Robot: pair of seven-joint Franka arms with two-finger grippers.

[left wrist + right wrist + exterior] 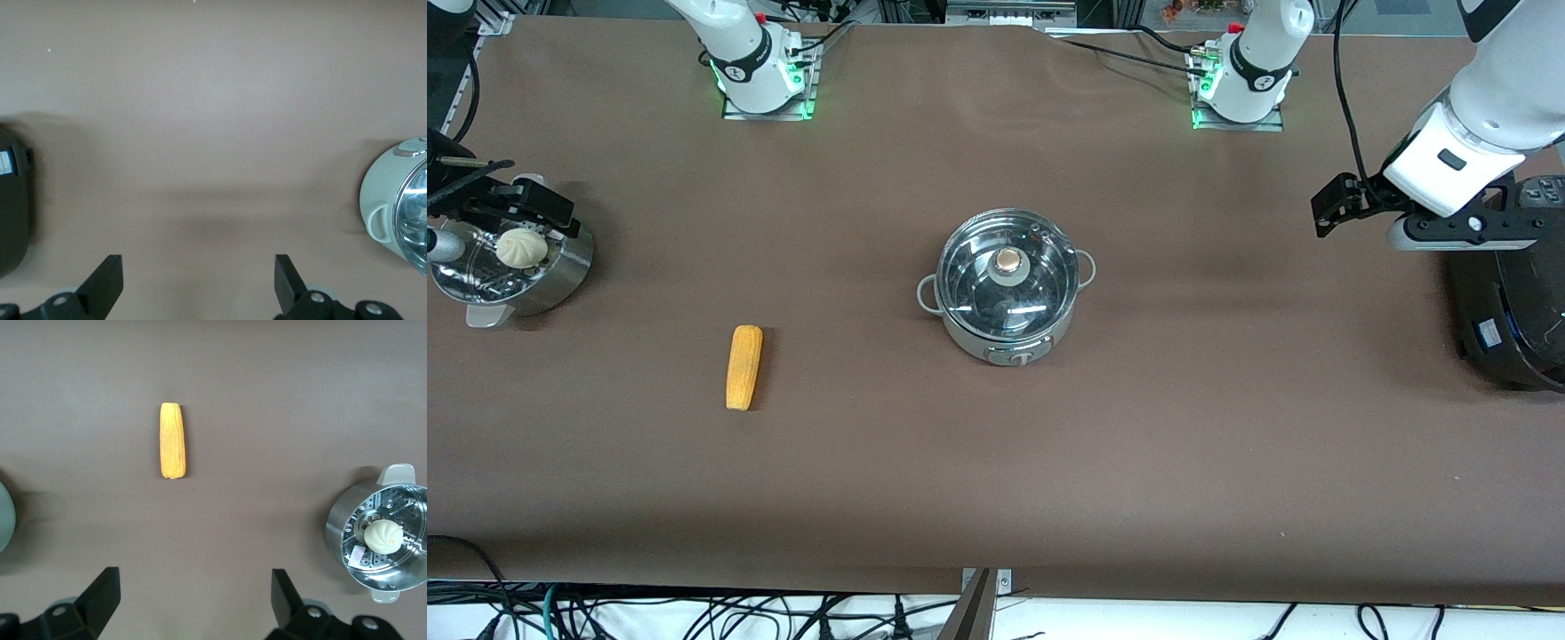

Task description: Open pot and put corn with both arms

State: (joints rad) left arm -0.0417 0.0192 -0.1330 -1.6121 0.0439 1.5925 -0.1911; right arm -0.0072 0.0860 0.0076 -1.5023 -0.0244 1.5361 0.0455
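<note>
Both arms wait at the table's ends; nothing is started.

On the table (996, 498), the pot (1007, 293) sits mid-table, lid (1009, 276) on; the corn (744, 366) lies toward the right arm's end, nearer the camera. Our left pincer (199, 283) hangs wide open and empty beside the black cooker (1516, 311), our right pincer (195, 600) likewise by the steamer basket (383, 540). Next we judge the lid knob needs gripping.

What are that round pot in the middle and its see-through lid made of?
The round pot looks like coated metal: pale mint-green walls with a soft finish. Its clear lid seems to be glass, since the inside shows through and it glints, though clear plastic can't be excluded. The small knob looks light tan, more like wood.
</note>
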